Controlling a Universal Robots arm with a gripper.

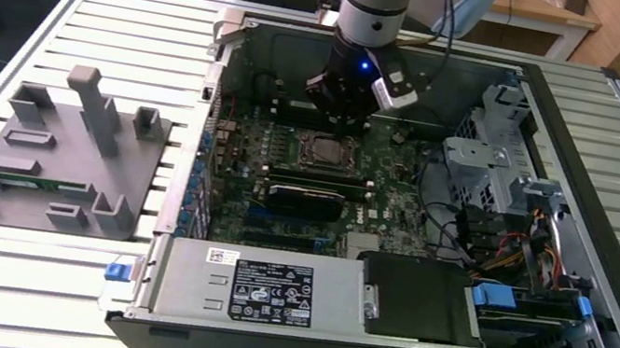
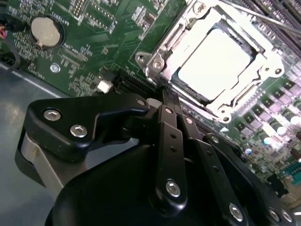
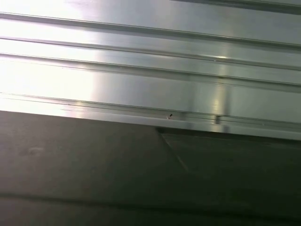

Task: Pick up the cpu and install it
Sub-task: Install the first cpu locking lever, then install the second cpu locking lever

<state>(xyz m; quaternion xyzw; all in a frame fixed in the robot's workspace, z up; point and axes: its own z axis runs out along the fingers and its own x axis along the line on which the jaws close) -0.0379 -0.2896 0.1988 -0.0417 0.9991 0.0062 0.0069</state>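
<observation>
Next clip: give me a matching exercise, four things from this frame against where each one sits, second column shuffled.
Things
1. cpu
2. gripper
3. memory stick
4. coin battery

Places
A. on the grey holder tray beside the case
B. in the motherboard socket, inside its metal frame
C. on the green board, away from the socket
D. above the board, next to the socket

Pairs: 1-B, 2-D, 3-A, 4-C

Black label and small white label on power supply (image 1: 266, 285), print unreadable
</observation>
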